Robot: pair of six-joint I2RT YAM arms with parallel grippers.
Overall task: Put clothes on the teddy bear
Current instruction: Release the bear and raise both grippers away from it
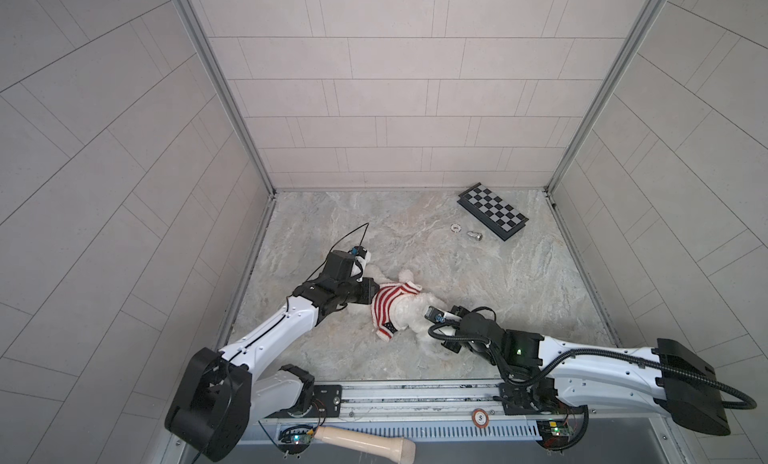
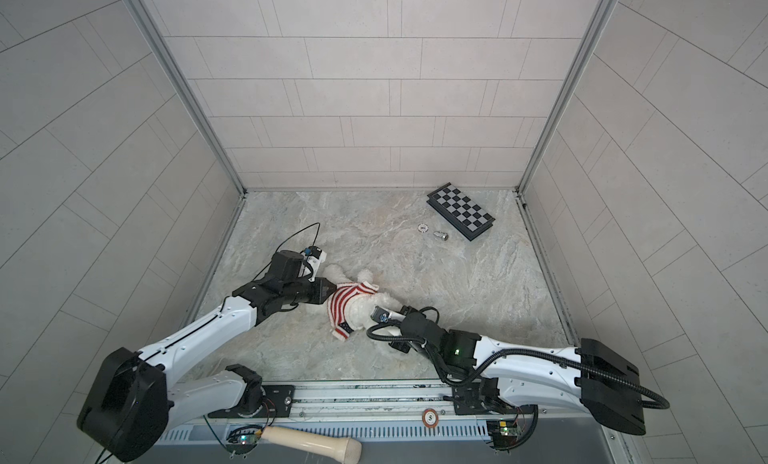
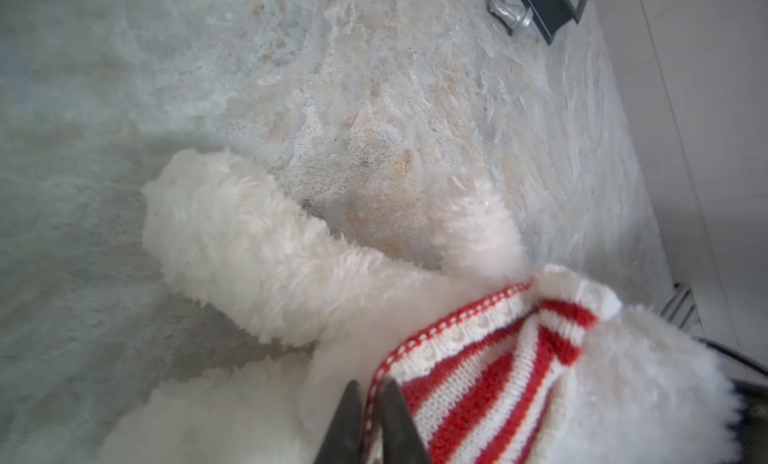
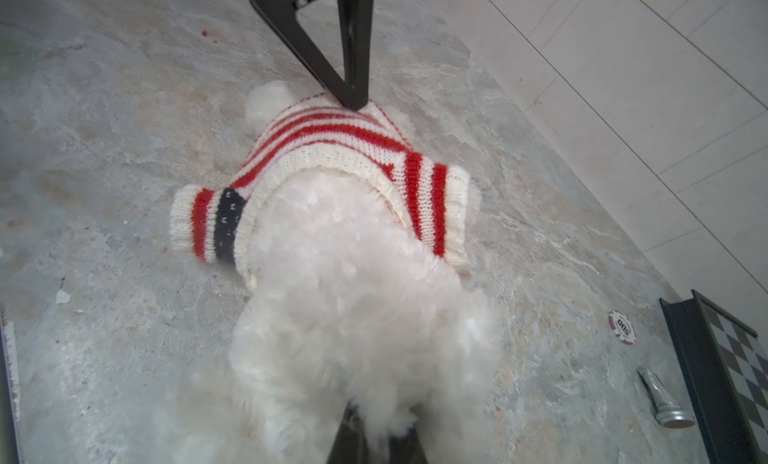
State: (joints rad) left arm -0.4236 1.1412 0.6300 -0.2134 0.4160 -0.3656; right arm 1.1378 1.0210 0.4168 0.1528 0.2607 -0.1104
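Observation:
The teddy bear [image 1: 409, 316] [image 4: 353, 295], fluffy and white, lies on the marble table with its legs [image 3: 232, 241] pointing to the back left. A red-and-white striped sweater [image 1: 390, 304] [image 4: 332, 141] covers its trunk; both sleeves lie flat and empty in the right wrist view. My left gripper [image 3: 372, 387] [image 1: 374, 293] pinches the sweater's hem at the leg end, its fingers almost touching. My right gripper [image 4: 376, 420] is shut on fur at the bear's head end. In both top views its fingertips are hidden under the wrist camera.
A folded chessboard [image 1: 493, 211] lies at the back right, with a poker chip [image 1: 456, 227] and a silver chess piece [image 1: 474, 235] beside it. A wooden handle [image 1: 365, 441] rests below the front rail. Tiled walls close in three sides.

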